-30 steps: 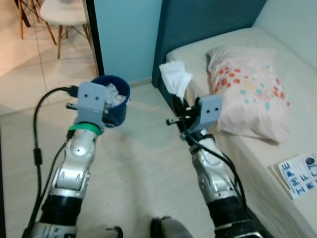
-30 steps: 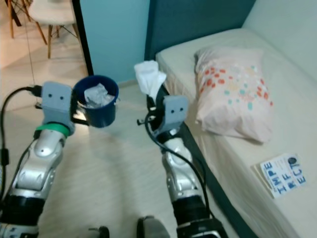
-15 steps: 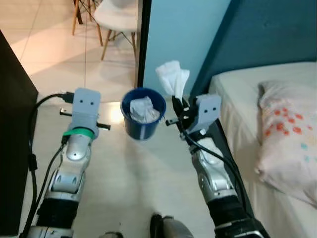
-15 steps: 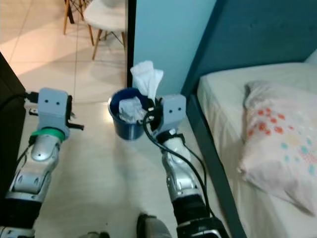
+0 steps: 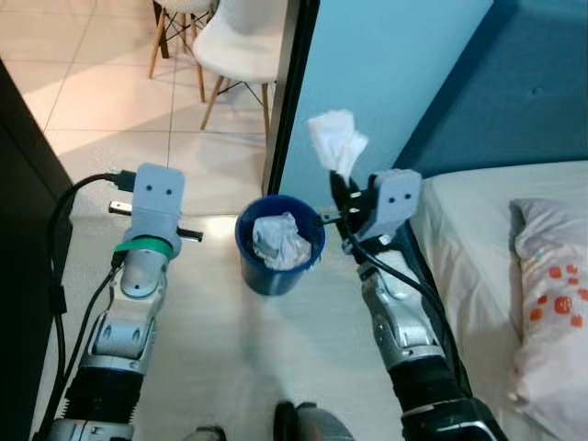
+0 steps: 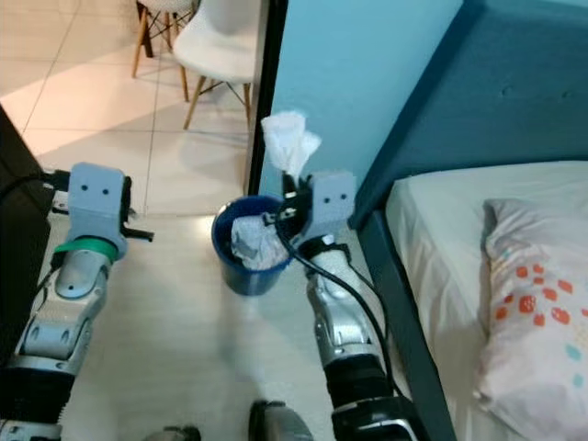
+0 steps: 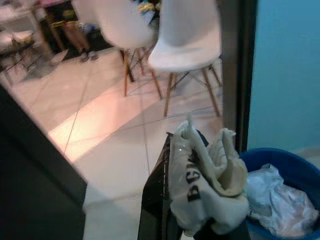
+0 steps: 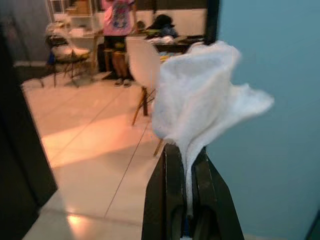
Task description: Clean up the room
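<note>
A blue bin [image 5: 278, 250] holding crumpled paper [image 5: 280, 241] stands on the floor between my arms. My right gripper [image 5: 337, 188] is shut on a white tissue [image 5: 335, 145] and holds it upright, just above and to the right of the bin's rim. In the right wrist view the tissue [image 8: 200, 95] bulges out above the closed fingers [image 8: 167, 200]. My left gripper [image 7: 175, 145] is shut on a crumpled white wrapper [image 7: 205, 190] with black print, to the left of the bin [image 7: 280, 200]. The left wrist [image 5: 154, 197] is raised at about the bin's height.
A black door frame [image 5: 294, 83] and blue wall [image 5: 395, 73] rise behind the bin. White chairs [image 5: 243, 46] stand on the tiled floor beyond. The bed [image 5: 478, 211] with a patterned pillow [image 5: 556, 312] lies to the right, and dark furniture [image 5: 23, 184] to the left. A person [image 8: 117, 15] stands far off.
The whole picture has shifted as the camera turned from the bed toward the doorway. The bin now sits lower, centred between my arms. Both grippers keep their hold.
</note>
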Motion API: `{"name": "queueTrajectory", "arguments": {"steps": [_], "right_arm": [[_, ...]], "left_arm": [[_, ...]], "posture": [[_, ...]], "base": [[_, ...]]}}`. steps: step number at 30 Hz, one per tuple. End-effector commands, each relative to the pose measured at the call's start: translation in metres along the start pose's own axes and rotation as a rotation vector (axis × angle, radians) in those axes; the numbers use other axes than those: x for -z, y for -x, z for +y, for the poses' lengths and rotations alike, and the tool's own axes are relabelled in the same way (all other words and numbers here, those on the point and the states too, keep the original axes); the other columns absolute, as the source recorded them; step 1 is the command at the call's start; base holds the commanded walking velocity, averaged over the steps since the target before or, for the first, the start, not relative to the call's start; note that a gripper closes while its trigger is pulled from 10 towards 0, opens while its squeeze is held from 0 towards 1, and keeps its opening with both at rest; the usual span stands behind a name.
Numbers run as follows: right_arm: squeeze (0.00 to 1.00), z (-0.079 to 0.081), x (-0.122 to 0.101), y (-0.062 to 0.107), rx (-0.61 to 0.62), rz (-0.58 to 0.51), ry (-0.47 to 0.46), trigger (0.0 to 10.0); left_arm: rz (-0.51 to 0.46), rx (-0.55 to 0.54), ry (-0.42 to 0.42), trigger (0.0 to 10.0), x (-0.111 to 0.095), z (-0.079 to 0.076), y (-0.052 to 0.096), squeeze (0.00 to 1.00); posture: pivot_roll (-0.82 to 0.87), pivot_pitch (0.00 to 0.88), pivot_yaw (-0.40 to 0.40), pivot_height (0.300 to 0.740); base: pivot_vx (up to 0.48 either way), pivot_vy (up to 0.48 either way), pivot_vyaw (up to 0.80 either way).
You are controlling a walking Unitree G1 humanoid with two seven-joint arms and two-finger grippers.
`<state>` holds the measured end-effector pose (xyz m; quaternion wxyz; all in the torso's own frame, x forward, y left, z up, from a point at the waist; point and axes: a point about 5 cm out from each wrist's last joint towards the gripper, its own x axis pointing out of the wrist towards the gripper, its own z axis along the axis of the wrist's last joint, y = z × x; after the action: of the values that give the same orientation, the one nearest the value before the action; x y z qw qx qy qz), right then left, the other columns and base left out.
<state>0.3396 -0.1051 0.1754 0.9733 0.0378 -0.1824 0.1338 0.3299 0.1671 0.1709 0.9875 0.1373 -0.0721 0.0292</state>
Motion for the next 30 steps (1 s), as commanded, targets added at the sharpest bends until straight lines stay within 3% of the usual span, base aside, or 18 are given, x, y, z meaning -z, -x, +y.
{"name": "queueTrajectory", "arguments": {"steps": [1, 8, 21, 30], "right_arm": [[0.0, -0.012, 0.007, 0.006, 0.062, 0.035, -0.001, 10.0], [0.0, -0.014, 0.008, 0.006, 0.071, 0.039, 0.002, 10.0], [0.0, -0.01, 0.007, 0.003, 0.049, 0.03, 0.003, 10.0], [0.0, 0.005, 0.016, 0.007, -0.085, 0.092, -0.006, 10.0]], "left_arm": [[0.006, 0.029, -0.004, 10.0, 0.002, -0.007, 0.0, 0.0], [0.003, 0.033, -0.005, 10.0, 0.002, -0.008, 0.0, 0.0], [0.0, 0.039, -0.01, 10.0, 0.001, -0.008, -0.001, 0.0], [0.003, 0.043, -0.017, 10.0, 0.004, -0.01, 0.0, 0.0]], "posture": [[-0.07, 0.094, -0.014, 0.732], [-0.07, 0.096, -0.013, 0.732], [-0.07, 0.1, -0.009, 0.732], [-0.06, 0.105, -0.017, 0.732]], "base": [[0.461, 0.0, -0.78], [0.462, 0.0, -0.76], [0.464, 0.0, 0.0], [0.464, 0.0, 0.0]]}}
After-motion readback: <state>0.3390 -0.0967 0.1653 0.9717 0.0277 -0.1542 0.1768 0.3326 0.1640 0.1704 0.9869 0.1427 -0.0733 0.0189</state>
